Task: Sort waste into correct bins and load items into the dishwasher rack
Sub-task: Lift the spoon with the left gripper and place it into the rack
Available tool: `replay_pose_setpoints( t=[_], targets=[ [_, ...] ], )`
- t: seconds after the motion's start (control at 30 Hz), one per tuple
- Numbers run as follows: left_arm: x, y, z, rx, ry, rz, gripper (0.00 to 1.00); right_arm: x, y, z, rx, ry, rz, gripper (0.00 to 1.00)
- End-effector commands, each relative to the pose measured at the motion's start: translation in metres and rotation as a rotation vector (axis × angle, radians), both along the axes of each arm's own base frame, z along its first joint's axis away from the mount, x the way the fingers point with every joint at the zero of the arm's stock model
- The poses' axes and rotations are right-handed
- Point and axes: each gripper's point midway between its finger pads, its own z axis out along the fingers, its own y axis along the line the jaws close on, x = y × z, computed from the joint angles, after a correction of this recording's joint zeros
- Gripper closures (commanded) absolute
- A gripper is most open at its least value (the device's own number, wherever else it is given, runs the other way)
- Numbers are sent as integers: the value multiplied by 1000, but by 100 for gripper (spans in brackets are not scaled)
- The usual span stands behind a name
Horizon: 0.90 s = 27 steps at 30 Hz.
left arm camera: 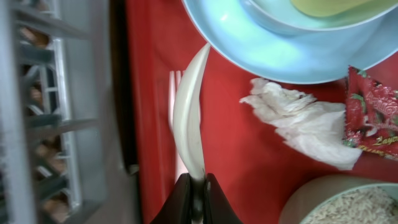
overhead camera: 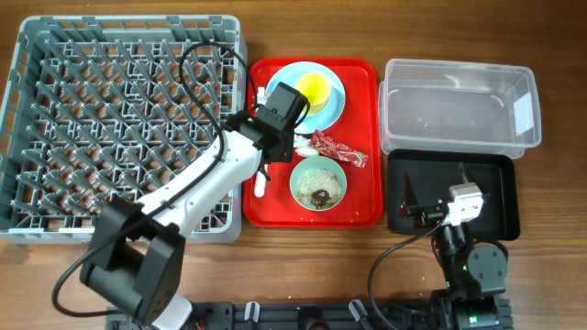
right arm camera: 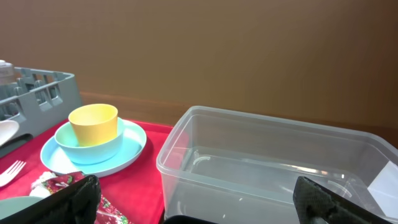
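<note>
Your left gripper (left arm camera: 198,185) is clenched on the white spoon (left arm camera: 189,106); one end is pinched between the jaws, and the rest stands edge-on over the red tray (left arm camera: 155,74), near the blue plate (left arm camera: 249,50); the fork (left arm camera: 172,93) is just behind; your right gripper (right arm camera: 199,208) hangs released, jaws spread wide, over the black tray (overhead camera: 486,183).

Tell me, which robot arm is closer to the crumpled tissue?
Left. The left fingers, shut on the white spoon, sit right beside the tissue on the red tray; the right fingers hang open over the black tray.
</note>
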Motion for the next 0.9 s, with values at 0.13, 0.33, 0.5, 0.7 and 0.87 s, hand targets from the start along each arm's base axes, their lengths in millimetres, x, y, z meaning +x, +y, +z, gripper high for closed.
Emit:
replay_pose_setpoints(
  t=[0.13,0.33,0.5,0.7,0.87],
  targets=[
    [14,45,100,110,-333,102,96,0,0,1,-5,-5,4,0],
    [19,78,94,212,-336,185,96,0,0,1,-4,-5,4,0],
    [24,112,60,244,-238,298,96,0,0,1,-5,-5,4,0],
    [17,95,37,81,-111,259,96,0,0,1,-5,-5,4,0],
    [19,94,20,68,-137,259,96,0,0,1,-5,-5,4,0]
  ],
)
